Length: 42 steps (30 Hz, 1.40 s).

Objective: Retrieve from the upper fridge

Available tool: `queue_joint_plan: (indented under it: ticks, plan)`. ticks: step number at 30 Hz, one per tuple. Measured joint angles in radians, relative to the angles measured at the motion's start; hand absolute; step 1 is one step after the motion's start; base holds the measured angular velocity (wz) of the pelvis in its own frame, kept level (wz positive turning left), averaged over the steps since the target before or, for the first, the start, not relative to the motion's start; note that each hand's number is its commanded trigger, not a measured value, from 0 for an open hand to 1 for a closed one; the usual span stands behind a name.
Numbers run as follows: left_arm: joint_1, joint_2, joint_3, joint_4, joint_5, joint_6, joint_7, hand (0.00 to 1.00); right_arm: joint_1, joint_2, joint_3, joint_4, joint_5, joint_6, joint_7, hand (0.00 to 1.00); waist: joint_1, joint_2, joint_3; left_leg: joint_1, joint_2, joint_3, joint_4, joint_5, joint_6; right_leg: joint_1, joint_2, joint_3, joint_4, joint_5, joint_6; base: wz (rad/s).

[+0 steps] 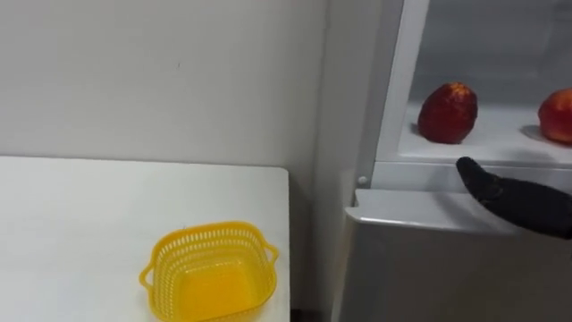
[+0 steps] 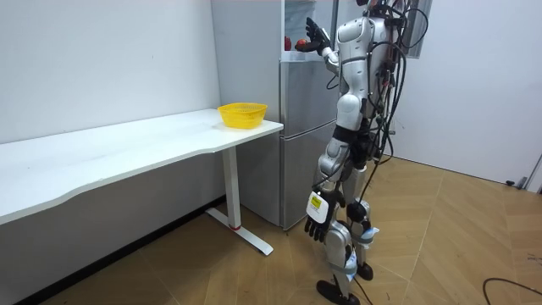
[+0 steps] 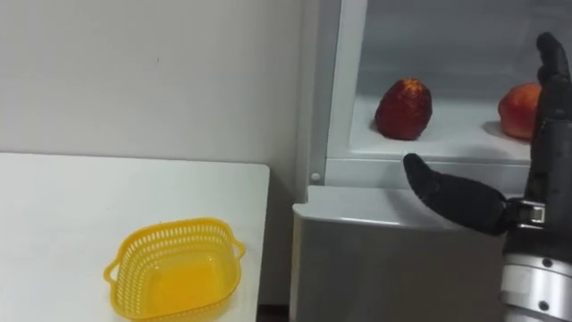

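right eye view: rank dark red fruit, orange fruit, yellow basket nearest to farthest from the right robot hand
From the right robot hand:
1. orange fruit, on the fridge shelf, right beside it
2. dark red fruit, same shelf, further left
3. yellow basket, on the table, far left

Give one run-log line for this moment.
right hand: open, at fridge shelf | left hand: open, at side | fruits: two, on shelf | basket: on table, empty

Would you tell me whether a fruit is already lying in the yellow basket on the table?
No, the yellow basket holds nothing, and both red fruits sit on the fridge shelf.
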Motion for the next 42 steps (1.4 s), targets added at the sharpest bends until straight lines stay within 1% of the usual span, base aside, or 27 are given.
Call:
queue_joint_plan:
  ticks: [1,4,6,8,11,12,15,17,21,25,27,29,31,35,41,42]
  plan:
    - [-0.002,0.000,0.000,0.000,0.006,0.000,-0.001,0.00,-0.018,-0.011,0.000,0.012,-0.003,0.000,0.001,0.00,0.000,-0.001,-0.0005,-0.002,-0.001,-0.003,0.002,0.000,0.000,0.000,-0.002,-0.008,0.000,0.000,0.000,0.15]
    - [-0.002,0.000,0.000,0.000,0.008,0.005,-0.003,0.00,-0.070,-0.025,0.000,0.070,-0.010,0.005,0.003,0.00,0.002,-0.003,-0.0006,-0.002,-0.002,-0.008,0.007,0.000,0.000,0.003,-0.003,-0.011,0.000,0.000,0.000,0.05]
    - [-0.002,0.000,0.001,-0.001,0.008,0.008,-0.003,0.00,-0.078,-0.030,-0.001,0.074,-0.011,0.021,0.003,0.00,0.005,-0.004,-0.0009,-0.004,-0.002,-0.010,0.008,0.000,0.000,0.004,-0.003,-0.015,0.000,0.000,0.000,0.05]
    - [-0.002,0.000,0.001,-0.002,0.009,0.012,-0.004,0.00,-0.081,-0.032,-0.003,0.075,-0.011,0.022,0.003,0.00,0.005,-0.004,-0.0009,-0.004,-0.002,-0.012,0.009,0.000,0.000,0.005,-0.003,-0.019,0.000,0.000,0.000,0.04]
    - [-0.001,0.000,0.001,-0.001,0.008,0.016,-0.002,0.00,-0.123,-0.035,-0.004,0.140,0.006,0.024,0.002,0.00,0.006,-0.005,-0.0010,-0.003,-0.002,-0.014,0.010,0.000,0.000,0.008,-0.003,-0.019,0.001,0.000,0.000,0.00]
    - [-0.002,0.000,0.001,-0.001,0.008,0.017,0.001,0.00,-0.141,-0.038,-0.004,0.168,0.012,0.031,0.002,0.00,0.006,-0.005,-0.0014,-0.003,-0.002,-0.014,0.010,0.000,0.000,0.008,-0.003,-0.019,0.001,0.000,0.000,0.00]
    - [-0.004,0.000,0.001,-0.001,0.008,0.020,0.005,0.00,-0.158,-0.041,-0.004,0.200,0.020,0.046,0.002,0.00,0.017,-0.006,-0.0021,-0.002,-0.002,-0.014,0.011,0.000,0.000,0.011,-0.003,-0.019,0.001,0.000,0.000,0.00]
    - [-0.004,0.000,0.002,-0.001,0.008,0.021,0.005,0.00,-0.167,-0.041,-0.004,0.216,0.028,0.048,0.003,0.00,0.021,-0.007,-0.0024,-0.003,-0.002,-0.017,0.012,0.000,0.000,0.011,-0.003,-0.021,0.001,0.000,0.000,0.02]
    - [-0.004,0.003,0.023,-0.001,0.008,0.022,0.000,0.00,-0.183,-0.054,-0.005,0.244,0.029,0.065,0.003,0.00,0.027,-0.009,-0.0033,-0.005,-0.004,-0.029,0.014,0.001,0.000,0.012,-0.004,-0.030,0.001,0.000,0.000,0.08]
    - [-0.001,0.004,0.023,-0.003,0.008,0.030,-0.008,0.00,-0.218,-0.074,-0.005,0.309,0.034,0.066,0.007,0.00,0.029,-0.013,-0.0023,-0.004,-0.004,-0.034,0.014,0.001,-0.001,0.016,-0.004,-0.038,0.000,0.000,0.000,0.04]
    - [-0.001,0.005,0.023,-0.006,0.008,0.033,-0.019,0.00,-0.222,-0.083,-0.005,0.315,0.039,0.066,0.019,0.00,0.030,-0.016,-0.0017,-0.004,-0.004,-0.035,0.015,0.001,-0.001,0.016,-0.004,-0.039,0.000,0.000,0.000,0.00]
    - [-0.001,0.007,0.023,-0.007,0.008,0.037,-0.025,0.00,-0.224,-0.090,-0.005,0.327,0.046,0.066,0.036,0.00,0.029,-0.019,-0.0021,-0.004,-0.004,-0.038,0.016,0.001,-0.001,0.017,-0.004,-0.041,0.000,0.000,0.000,0.02]
    - [0.002,0.013,0.022,-0.017,0.008,0.039,-0.032,0.00,-0.225,-0.101,-0.005,0.352,0.073,0.067,0.053,0.00,0.028,-0.026,-0.0049,-0.004,-0.004,-0.041,0.017,0.001,-0.001,0.019,-0.005,-0.045,0.000,0.000,0.000,0.04]
    - [0.000,0.023,0.022,-0.032,0.008,0.039,-0.041,0.00,-0.239,-0.116,-0.005,0.396,0.131,0.067,0.091,0.00,0.027,-0.029,-0.0056,-0.003,-0.007,-0.049,0.019,0.002,-0.001,0.026,-0.010,-0.055,0.000,0.000,0.000,0.06]
    - [0.000,0.028,0.022,-0.054,0.008,0.039,-0.048,0.00,-0.264,-0.132,-0.003,0.404,0.166,0.068,0.125,0.00,0.027,-0.030,-0.0018,-0.007,-0.007,-0.056,0.031,0.002,-0.001,0.028,-0.013,-0.066,0.002,0.000,0.001,0.03]
    - [0.001,0.028,0.022,-0.058,0.008,0.037,-0.051,0.00,-0.265,-0.140,-0.001,0.404,0.171,0.068,0.128,0.00,0.030,-0.031,0.0003,-0.009,-0.007,-0.055,0.033,0.002,-0.001,0.028,-0.013,-0.067,0.003,0.000,0.001,0.00]
